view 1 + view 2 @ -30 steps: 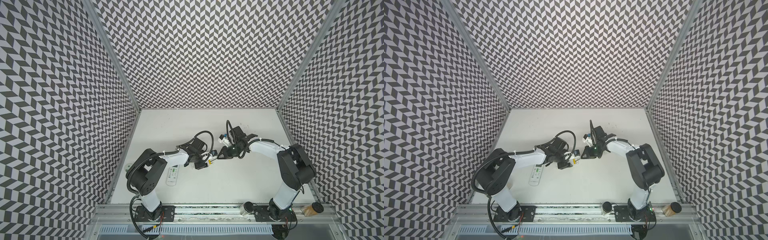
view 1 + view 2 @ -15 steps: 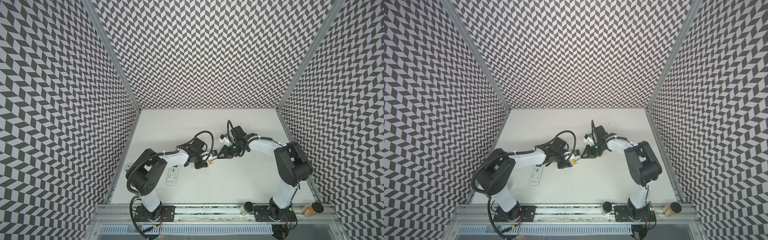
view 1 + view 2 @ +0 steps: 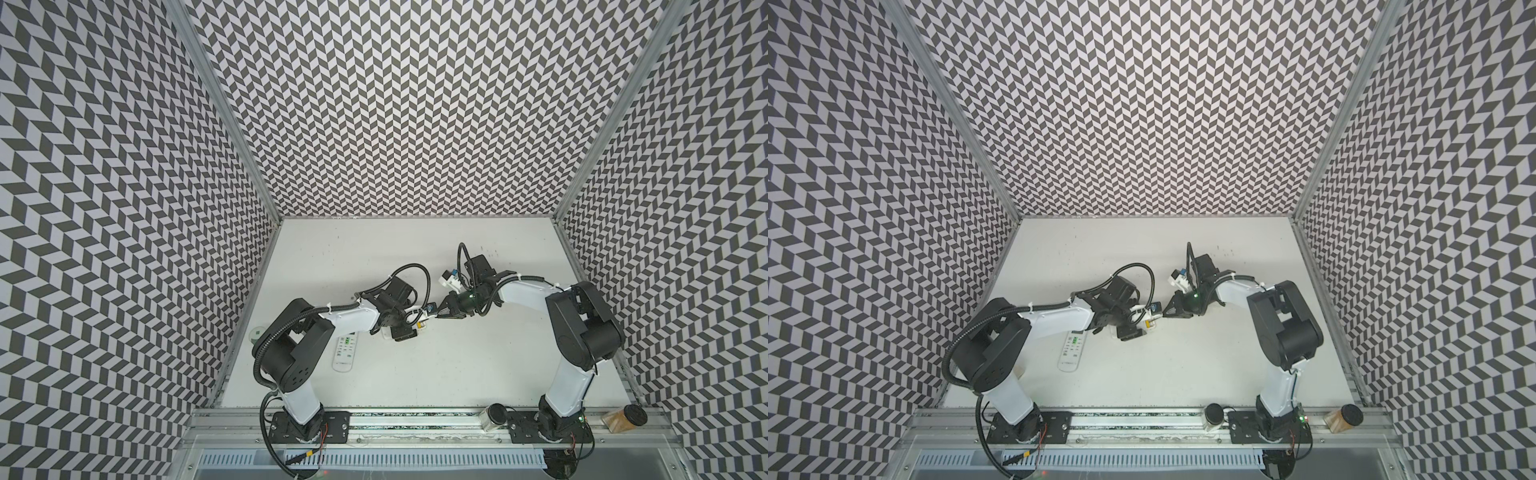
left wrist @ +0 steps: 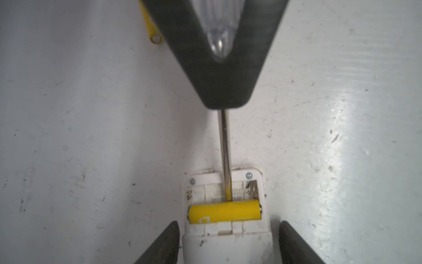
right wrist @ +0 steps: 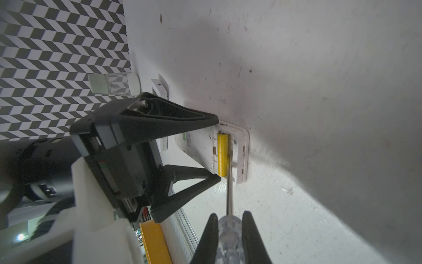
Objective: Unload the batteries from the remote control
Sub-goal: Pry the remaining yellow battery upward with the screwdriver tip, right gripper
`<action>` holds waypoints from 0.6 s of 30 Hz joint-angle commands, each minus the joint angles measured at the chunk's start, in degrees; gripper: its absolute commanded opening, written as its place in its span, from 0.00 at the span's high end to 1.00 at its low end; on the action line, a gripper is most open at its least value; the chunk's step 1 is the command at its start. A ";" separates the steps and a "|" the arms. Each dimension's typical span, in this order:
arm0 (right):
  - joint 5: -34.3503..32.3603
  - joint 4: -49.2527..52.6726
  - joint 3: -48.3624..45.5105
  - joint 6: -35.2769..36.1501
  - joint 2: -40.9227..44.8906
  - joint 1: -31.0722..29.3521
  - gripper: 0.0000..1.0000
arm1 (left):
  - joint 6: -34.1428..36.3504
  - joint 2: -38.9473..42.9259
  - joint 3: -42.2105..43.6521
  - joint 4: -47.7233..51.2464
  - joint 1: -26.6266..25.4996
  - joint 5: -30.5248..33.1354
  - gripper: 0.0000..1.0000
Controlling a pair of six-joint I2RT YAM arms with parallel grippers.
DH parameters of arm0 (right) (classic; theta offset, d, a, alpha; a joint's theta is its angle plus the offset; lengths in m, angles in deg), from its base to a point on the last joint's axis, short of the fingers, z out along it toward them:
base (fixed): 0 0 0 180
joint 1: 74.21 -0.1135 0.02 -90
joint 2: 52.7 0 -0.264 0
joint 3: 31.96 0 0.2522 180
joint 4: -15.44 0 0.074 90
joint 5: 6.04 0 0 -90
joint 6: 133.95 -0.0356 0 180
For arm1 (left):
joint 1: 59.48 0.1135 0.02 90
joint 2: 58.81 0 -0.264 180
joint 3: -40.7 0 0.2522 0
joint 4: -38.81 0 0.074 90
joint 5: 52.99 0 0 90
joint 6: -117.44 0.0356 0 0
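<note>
1. We find the left gripper [image 4: 228, 225] with jaws apart, straddling the remote [image 4: 228, 248] without touching it.
2. The right gripper [image 5: 230, 216] is clamped on the screwdriver [image 4: 225, 148].
3. Its tip meets the seated yellow battery [image 4: 225, 213], just ahead of the left fingertips.
4. Done: the neighbouring slot [image 4: 210, 190] is empty, and a loose yellow battery [image 4: 148, 22] lies beside the right gripper.
5. We judge the seated battery remains to be removed. No black batteries are visible.

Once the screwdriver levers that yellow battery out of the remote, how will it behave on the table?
The yellow battery is a smooth cylinder, so it will probably roll once free. It looks rigid, so the screwdriver tip should lever it out whole. A contact spring shows just beside it, so it may pop out suddenly.
</note>
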State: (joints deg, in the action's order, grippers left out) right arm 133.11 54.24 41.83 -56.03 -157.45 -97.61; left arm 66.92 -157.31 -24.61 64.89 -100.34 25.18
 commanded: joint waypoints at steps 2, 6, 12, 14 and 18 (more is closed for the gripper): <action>2.16 -1.31 -1.08 -0.03 -1.79 -2.09 1.00 | 1.78 -1.23 -0.53 0.21 -1.24 0.41 0.24; 2.27 -1.87 -2.03 0.21 -1.92 -1.69 1.00 | 1.62 -2.08 -0.07 -1.10 -1.25 0.20 0.30; 4.76 -4.99 -5.06 -1.17 -0.83 -1.11 1.00 | 2.09 -1.59 1.81 -1.39 -0.53 1.40 0.45; 4.96 -4.20 -4.55 -1.02 -1.15 -0.98 1.00 | 3.07 -1.40 2.96 -2.32 -0.59 2.70 0.45; 8.83 -5.59 -4.02 -2.13 -0.37 -0.84 1.00 | 2.99 -0.73 2.59 -1.90 -0.45 2.32 0.45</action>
State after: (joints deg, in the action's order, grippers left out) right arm 137.00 49.39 38.42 -57.32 -157.52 -97.46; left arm 68.47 -157.38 -23.61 61.68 -100.95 26.68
